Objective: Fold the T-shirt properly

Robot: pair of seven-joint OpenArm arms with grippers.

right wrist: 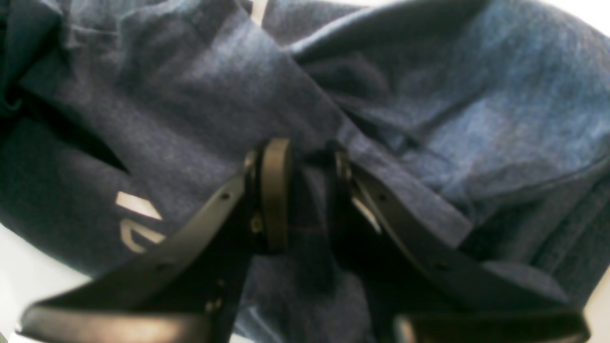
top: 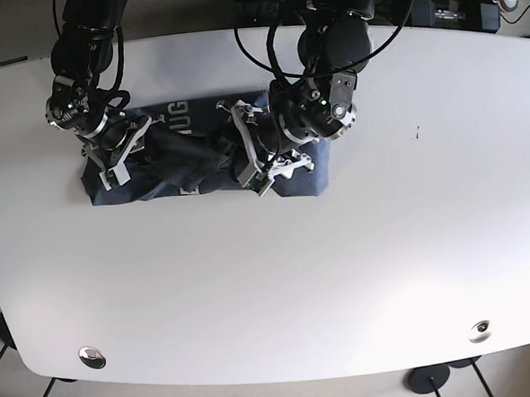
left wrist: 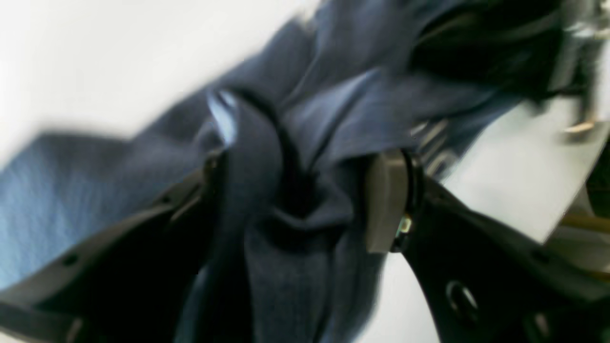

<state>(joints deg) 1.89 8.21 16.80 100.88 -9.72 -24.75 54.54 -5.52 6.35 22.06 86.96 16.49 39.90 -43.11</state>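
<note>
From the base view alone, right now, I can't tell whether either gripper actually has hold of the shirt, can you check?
Observer: Yes. The left gripper has a bunch of the T-shirt between its fingers.
Operator: And the other one?
Observer: The right gripper pinches a narrow fold of cloth between its pads.
Operator: Any print showing near it?
Observer: Pale lettering shows to the left of the right gripper in its wrist view.

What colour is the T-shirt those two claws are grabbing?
The T-shirt is dark heathered blue with pale printed lettering, clearest in the right wrist view.
</note>
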